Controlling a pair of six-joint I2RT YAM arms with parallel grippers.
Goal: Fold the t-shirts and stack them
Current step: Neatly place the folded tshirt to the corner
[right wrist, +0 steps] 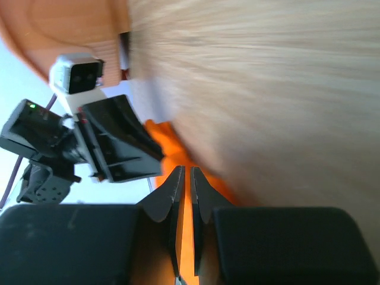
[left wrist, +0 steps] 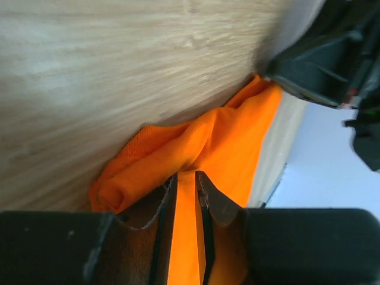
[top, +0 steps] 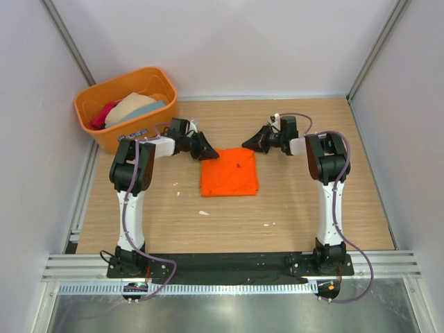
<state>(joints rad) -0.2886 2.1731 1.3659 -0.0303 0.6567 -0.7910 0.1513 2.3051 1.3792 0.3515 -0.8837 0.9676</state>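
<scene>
A bright orange t-shirt [top: 229, 173] lies folded into a rough square in the middle of the wooden table. My left gripper [top: 205, 148] is at its far left corner and my right gripper [top: 252, 142] at its far right corner, both low and pointing at each other. In the left wrist view the left gripper [left wrist: 186, 173] has narrow jaws with orange cloth [left wrist: 196, 148] filling the gap and bunching at the tips. The right gripper [right wrist: 187, 169] is nearly closed, a strip of the orange t-shirt [right wrist: 160, 133] between its jaws. More t-shirts [top: 128, 107], beige, grey-blue and crimson-pink, lie heaped in the tub.
An orange plastic tub [top: 154, 78] with a label stands at the table's far left corner. Small white scraps [top: 203, 212] lie on the wood near the shirt. Grey walls close in the table on three sides, and the arm bases sit at the near edge.
</scene>
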